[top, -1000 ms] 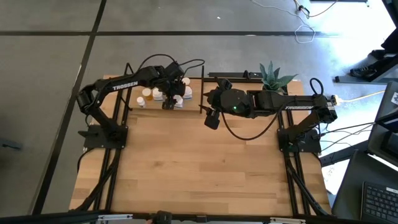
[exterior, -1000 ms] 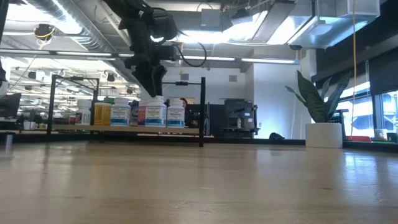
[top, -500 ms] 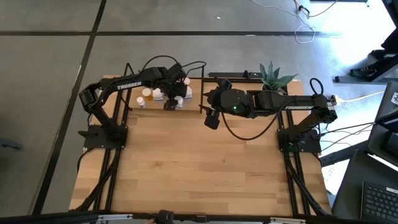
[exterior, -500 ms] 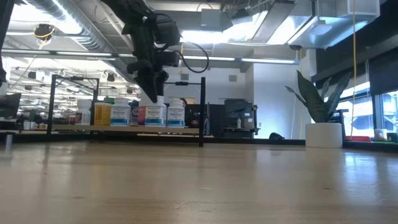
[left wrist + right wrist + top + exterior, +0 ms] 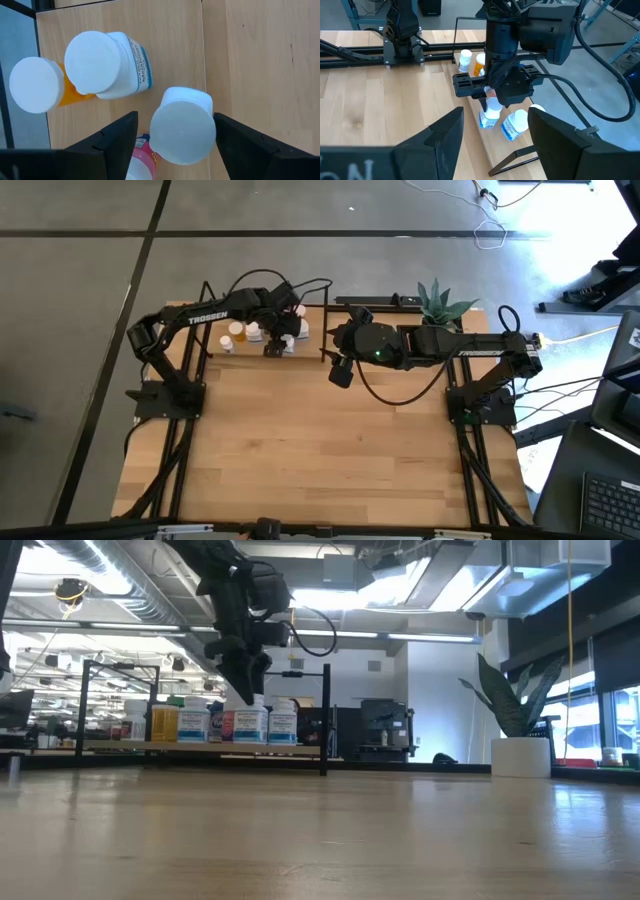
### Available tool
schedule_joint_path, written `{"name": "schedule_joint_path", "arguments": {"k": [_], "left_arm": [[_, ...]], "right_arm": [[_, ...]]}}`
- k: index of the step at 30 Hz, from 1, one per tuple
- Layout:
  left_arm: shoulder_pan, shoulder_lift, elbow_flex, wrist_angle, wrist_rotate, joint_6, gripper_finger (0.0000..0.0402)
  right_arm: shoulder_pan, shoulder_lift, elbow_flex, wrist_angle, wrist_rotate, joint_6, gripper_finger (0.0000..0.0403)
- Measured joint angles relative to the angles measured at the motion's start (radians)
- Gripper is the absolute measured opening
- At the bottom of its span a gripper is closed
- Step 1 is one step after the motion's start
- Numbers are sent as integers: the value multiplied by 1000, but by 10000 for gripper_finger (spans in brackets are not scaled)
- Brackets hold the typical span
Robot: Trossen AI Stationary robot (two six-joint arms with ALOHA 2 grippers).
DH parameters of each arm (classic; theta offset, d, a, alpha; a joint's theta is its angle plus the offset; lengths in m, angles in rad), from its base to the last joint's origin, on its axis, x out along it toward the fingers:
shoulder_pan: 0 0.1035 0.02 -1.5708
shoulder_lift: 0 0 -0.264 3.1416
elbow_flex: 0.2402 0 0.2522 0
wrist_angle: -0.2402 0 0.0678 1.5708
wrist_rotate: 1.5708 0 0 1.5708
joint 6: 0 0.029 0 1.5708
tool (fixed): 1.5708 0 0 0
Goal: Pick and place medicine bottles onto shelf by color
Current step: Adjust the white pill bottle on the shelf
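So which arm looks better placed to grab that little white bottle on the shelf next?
The left: its hand hangs open right over the white-capped bottle, fingers either side. The right hand waits off the shelf.

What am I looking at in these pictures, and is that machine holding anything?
Two dark robot arms work at a wooden table. One picture looks straight down, one looks level across the tabletop, and two come from cameras on the arms' wrists. Small medicine bottles stand on a low shelf at the table's far edge, beside a potted plant. The left gripper hangs over the bottles, its open fingers either side of a white-capped bottle, not gripping it. The right gripper waits open near the table's middle, empty.
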Motion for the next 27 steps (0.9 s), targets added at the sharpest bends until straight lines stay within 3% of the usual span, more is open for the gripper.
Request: {"name": "schedule_joint_path", "arguments": {"k": [15,27], "left_arm": [[0,0,0,2,1,-9,204],[-36,0,0,25,7,-92,203]], "right_arm": [[0,0,0,0,0,0,223],[0,0,0,0,0,0,223]]}}
